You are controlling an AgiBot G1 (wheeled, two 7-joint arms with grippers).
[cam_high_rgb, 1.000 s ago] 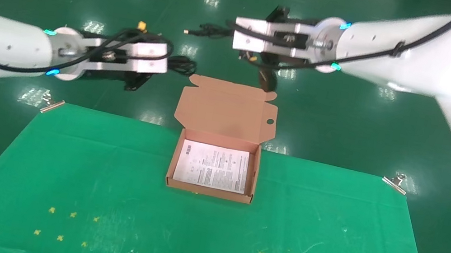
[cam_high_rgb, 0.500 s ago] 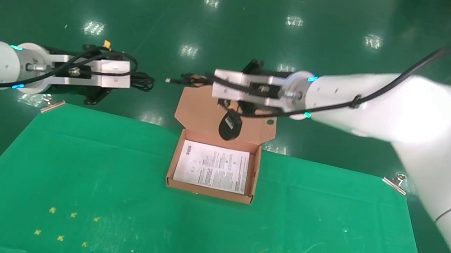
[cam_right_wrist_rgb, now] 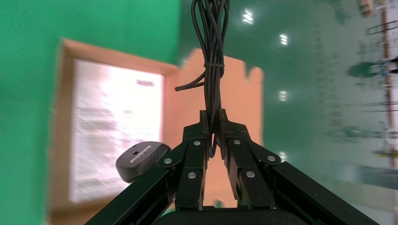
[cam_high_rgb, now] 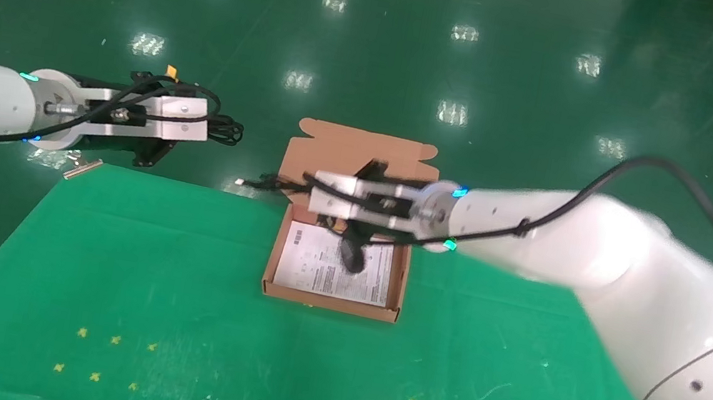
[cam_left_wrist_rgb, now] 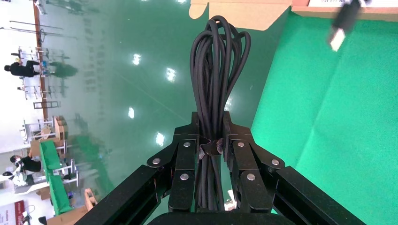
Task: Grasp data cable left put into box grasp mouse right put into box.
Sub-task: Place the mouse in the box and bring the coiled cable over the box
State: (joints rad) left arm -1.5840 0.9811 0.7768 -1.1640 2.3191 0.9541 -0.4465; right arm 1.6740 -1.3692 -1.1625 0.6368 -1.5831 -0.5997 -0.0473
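My left gripper (cam_high_rgb: 213, 125) is shut on the data cable (cam_high_rgb: 228, 130), a black looped bundle, and holds it in the air beyond the table's far left corner. In the left wrist view the data cable (cam_left_wrist_rgb: 218, 56) sticks out from between the shut jaws of the left gripper (cam_left_wrist_rgb: 210, 119). My right gripper (cam_high_rgb: 297, 184) is shut on the mouse's bundled cord (cam_right_wrist_rgb: 211, 47). The black mouse (cam_high_rgb: 352, 257) hangs from it inside the open box (cam_high_rgb: 330, 303), over the white sheet; I cannot tell whether it touches. In the right wrist view the mouse (cam_right_wrist_rgb: 138, 159) hangs beside the right gripper (cam_right_wrist_rgb: 213, 117).
The box lid (cam_high_rgb: 335, 153) stands open at the far side. The cord's USB plug (cam_high_rgb: 240, 182) sticks out left of the box. A green cloth (cam_high_rgb: 164, 313) covers the table, held by metal clips (cam_high_rgb: 624, 288) at its far corners. Small yellow marks lie near the front.
My right arm has come down and toward me, bringing the mouse from above the lid into the box. My left arm moved left and lower with the cable, then held still.
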